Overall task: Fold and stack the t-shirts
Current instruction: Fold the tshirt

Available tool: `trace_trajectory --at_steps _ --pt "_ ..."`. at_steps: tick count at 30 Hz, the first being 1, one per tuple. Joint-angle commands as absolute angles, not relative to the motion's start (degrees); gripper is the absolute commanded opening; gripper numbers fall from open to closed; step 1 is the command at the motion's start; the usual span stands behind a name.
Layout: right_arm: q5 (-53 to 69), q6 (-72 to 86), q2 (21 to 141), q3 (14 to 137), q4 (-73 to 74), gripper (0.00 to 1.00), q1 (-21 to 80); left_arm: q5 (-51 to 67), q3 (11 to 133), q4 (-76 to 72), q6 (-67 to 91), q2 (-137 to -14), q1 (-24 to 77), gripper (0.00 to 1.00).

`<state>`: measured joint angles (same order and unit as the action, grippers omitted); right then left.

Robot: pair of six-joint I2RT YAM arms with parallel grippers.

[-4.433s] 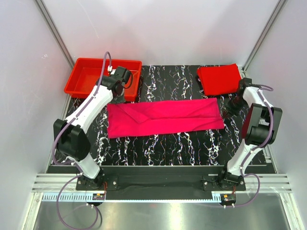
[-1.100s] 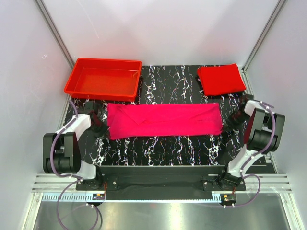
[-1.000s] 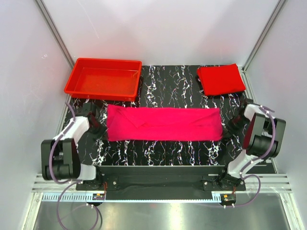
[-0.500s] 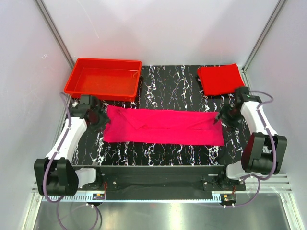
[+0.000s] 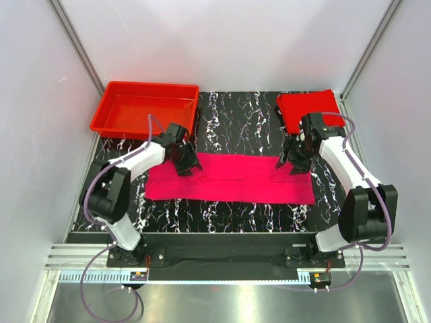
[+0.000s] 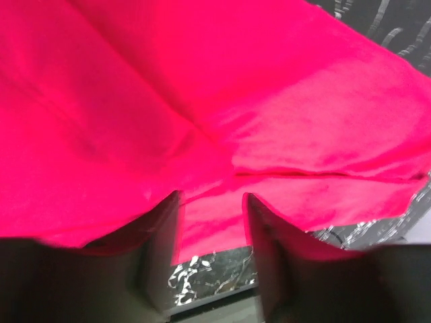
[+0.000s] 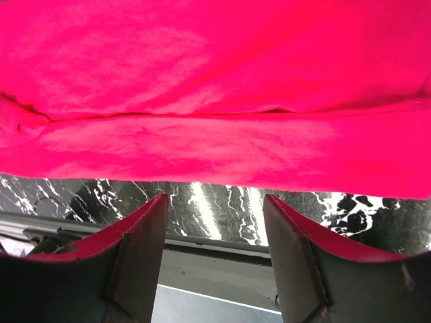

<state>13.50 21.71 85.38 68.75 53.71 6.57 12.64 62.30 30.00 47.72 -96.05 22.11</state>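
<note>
The magenta t-shirt (image 5: 232, 180) lies flat as a long band across the middle of the surface (image 5: 229, 217). We read the left pincer (image 5: 186, 165) and right pincer (image 5: 288, 163) as released, jaws apart and empty, over its far edge, and we judge them placed for the next fold. The folded red t-shirt (image 5: 316, 108) at the far right corner and the tray (image 5: 108, 114) at far left crowd that side; the near edge has open room.

Bright, even light from above fills the sharp overhead view, with soft glare on the white walls (image 5: 40, 101). In the wrist views the fingers (image 6: 161, 262) sit dark, blurred only in the left one, while the magenta-pink t-shirt (image 6: 236, 101) looks oversaturated, folds faintly shadowed.
</note>
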Motion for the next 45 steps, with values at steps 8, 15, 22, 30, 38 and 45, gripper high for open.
trace_trajectory --at_steps 8,15,22,30,38,45 --pt "16.6 20.8 82.9 67.0 50.9 0.65 7.0 6.3 66.4 37.6 50.0 -96.9 23.5 0.51" --pt "17.5 20.6 84.0 66.2 50.3 0.65 6.9 2.7 65.7 38.1 50.3 -94.6 23.2 0.51" --pt "17.9 20.0 84.0 66.8 51.4 0.65 6.9 4.0 67.1 40.3 52.4 -97.9 23.3 0.52" --pt "17.8 19.9 84.0 66.3 50.7 0.66 7.0 3.7 70.0 41.2 52.1 -101.0 23.3 0.54" --pt "17.6 19.7 83.9 65.9 51.0 0.65 7.0 4.1 70.7 41.0 52.0 -102.8 23.3 0.54" --pt "17.5 19.7 84.5 66.2 50.8 0.65 7.0 5.5 70.8 38.3 51.3 -104.0 23.3 0.54"
